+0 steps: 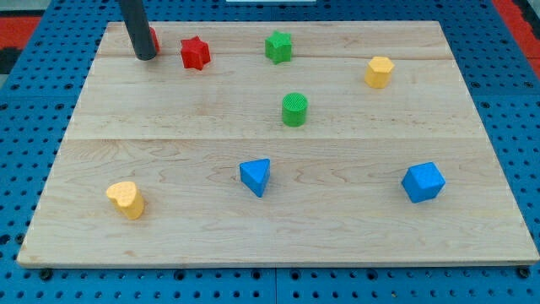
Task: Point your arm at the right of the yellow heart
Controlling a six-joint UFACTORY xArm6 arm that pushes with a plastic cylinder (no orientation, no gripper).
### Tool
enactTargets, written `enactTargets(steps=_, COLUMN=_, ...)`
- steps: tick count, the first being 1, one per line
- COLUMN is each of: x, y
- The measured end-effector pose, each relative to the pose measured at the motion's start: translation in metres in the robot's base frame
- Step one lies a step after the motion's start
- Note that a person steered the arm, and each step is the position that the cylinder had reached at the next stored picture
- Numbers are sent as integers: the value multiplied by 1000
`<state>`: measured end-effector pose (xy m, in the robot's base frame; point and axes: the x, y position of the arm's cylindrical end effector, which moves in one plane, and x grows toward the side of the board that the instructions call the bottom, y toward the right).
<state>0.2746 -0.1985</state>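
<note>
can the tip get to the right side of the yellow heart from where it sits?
Probably yes. My tip is at the view's top left; the yellow heart lies bottom left, with bare board between them.

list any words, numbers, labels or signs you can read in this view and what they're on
None: no text, number, label or sign shows anywhere.
The wooden board, the yellow heart, the other coloured blocks and the blue pegboard around the board are all unmarked.
My tip is a plain dark rod end, no marking.

A robotics lab bench, by the look of it: a pale wooden worktop (337, 228) lies on a blue perforated mounting base (506, 101), with small plastic shape blocks scattered across it and red matting (519, 13) at two o'clock.
</note>
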Motion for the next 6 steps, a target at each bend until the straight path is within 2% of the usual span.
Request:
enactTargets(steps=1, x=9, y=1)
enactTargets(steps=2, x=63, y=4)
enactTargets(steps=3, x=107, y=50)
enactTargets(steps=4, x=115, y=130)
enactTargets(steps=5, x=78, y=176)
enactTargets(steps=6, x=114, y=159)
